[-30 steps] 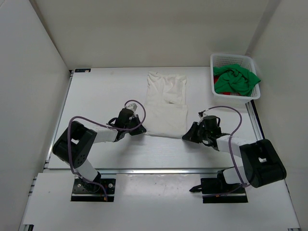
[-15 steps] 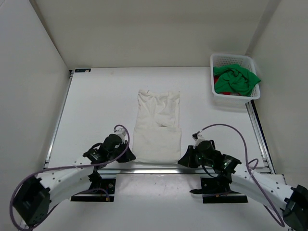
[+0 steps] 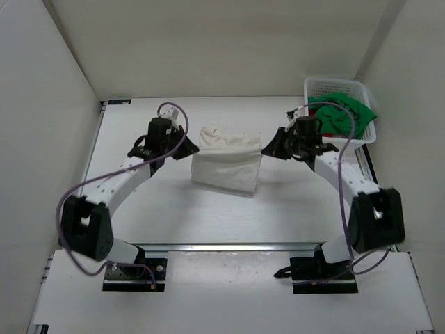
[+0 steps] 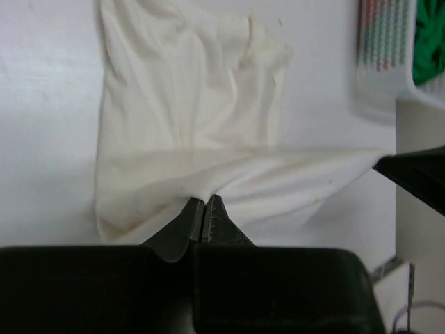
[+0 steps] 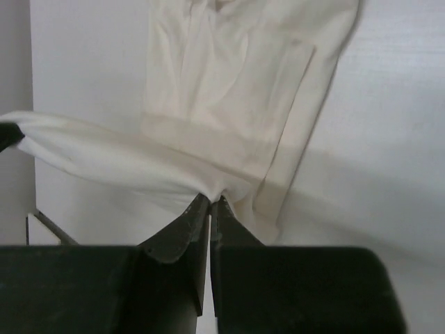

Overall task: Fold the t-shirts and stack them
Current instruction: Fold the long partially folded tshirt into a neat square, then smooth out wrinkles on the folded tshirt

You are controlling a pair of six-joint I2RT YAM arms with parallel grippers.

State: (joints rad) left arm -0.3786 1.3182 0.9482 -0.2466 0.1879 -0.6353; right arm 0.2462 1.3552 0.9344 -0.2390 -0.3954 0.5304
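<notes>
The white t-shirt (image 3: pixel 226 161) lies mid-table, its near part lifted and carried over toward the far part. My left gripper (image 3: pixel 192 147) is shut on the shirt's left corner; in the left wrist view the gripper (image 4: pixel 203 202) pinches a fold of the white cloth (image 4: pixel 195 125). My right gripper (image 3: pixel 265 147) is shut on the right corner; in the right wrist view the gripper (image 5: pixel 211 200) pinches the white cloth (image 5: pixel 229 97). The green t-shirt (image 3: pixel 339 115) lies in the basket, with the red t-shirt (image 3: pixel 342 136) mostly hidden under it.
The white mesh basket (image 3: pixel 335 88) stands at the table's far right corner, close behind my right arm. White walls enclose the table on three sides. A metal rail (image 3: pixel 229 246) runs along the table's near edge.
Both grippers pulled the shirt to the near edge, then carried its near hem up and away to the far side, folding the shirt over itself. The arms now reach far out.
</notes>
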